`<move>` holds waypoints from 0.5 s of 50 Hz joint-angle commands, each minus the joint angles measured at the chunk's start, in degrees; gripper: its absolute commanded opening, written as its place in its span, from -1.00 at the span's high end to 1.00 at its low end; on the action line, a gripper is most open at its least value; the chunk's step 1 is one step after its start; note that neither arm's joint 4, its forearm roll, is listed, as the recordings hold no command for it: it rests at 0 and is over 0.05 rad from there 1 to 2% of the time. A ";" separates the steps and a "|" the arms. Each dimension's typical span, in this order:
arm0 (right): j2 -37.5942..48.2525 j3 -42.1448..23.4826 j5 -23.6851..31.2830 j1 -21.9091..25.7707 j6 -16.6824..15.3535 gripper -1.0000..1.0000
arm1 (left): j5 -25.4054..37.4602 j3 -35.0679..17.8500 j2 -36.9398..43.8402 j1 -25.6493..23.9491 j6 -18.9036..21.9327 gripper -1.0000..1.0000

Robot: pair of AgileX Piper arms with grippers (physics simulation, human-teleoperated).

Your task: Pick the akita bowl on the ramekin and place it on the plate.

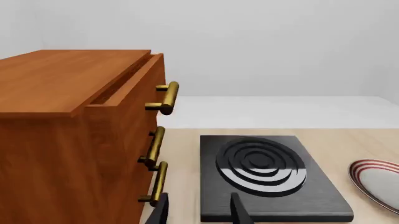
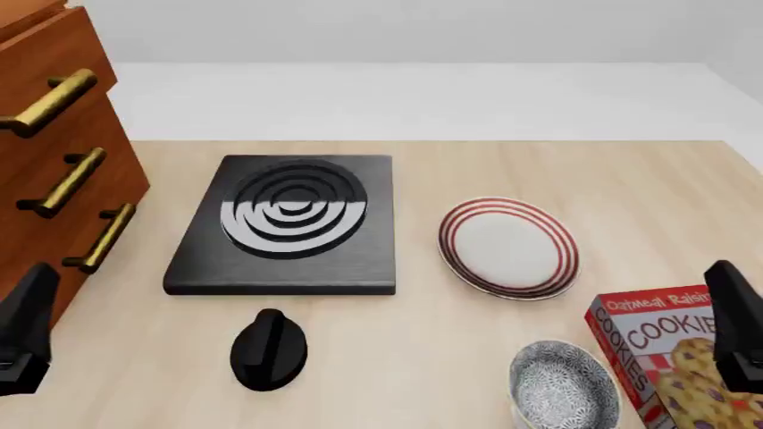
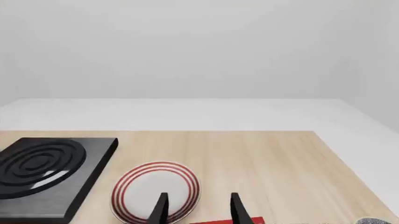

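1. Fingers on both grippers stand apart with nothing between them — the left gripper (image 1: 199,212) shows two black tips over the near edge of the stove slab (image 1: 265,177), the right gripper (image 3: 198,207) shows its tips over the near rim of the plate (image 3: 156,191)
2. From the front, both arms sit low at the table's near edge, left arm (image 2: 24,335) at one side, right arm (image 2: 733,326) at the other, neither touching any object
3. Bowl (image 2: 563,386) sits at the near right, speckled inside, just beside the cookie box (image 2: 667,362) — the ramekin under it cannot be made out from here
4. Plate lies well apart from the bowl, further out on the table, between the slab and the right edge; nothing rests on it
5. Black knob (image 2: 270,349) lies in front of the slab
6. Wooden drawer cabinet (image 2: 54,152) with brass handles stands at the far left, its top drawer slightly open in the left wrist view
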 commanded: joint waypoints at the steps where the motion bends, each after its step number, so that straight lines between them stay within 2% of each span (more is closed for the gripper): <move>1: 0.23 -0.76 1.63 -0.32 -0.45 -1.00 | 0.00 0.00 0.00 0.00 0.00 -1.00; 3: 0.04 -1.09 1.84 -0.68 0.49 -1.00 | 0.00 0.00 0.00 0.00 0.00 -1.00; 15: 0.01 -4.87 5.47 -1.04 -0.01 -1.00 | 0.00 0.00 0.00 0.00 0.00 -1.00; 16: 0.05 -5.48 6.52 -0.28 -3.47 -1.00 | 0.00 0.00 0.00 0.00 0.00 -1.00; 17: -0.03 -6.40 7.10 0.61 -4.12 -1.00 | 0.00 0.00 0.00 0.00 0.00 -1.00; 20: -0.07 -8.61 8.91 -0.63 -1.66 -1.00 | 0.00 0.00 0.00 0.00 0.00 -1.00; 25: -0.07 -13.96 14.26 -0.26 -0.95 -1.00 | 0.00 0.00 0.00 0.00 0.00 -1.00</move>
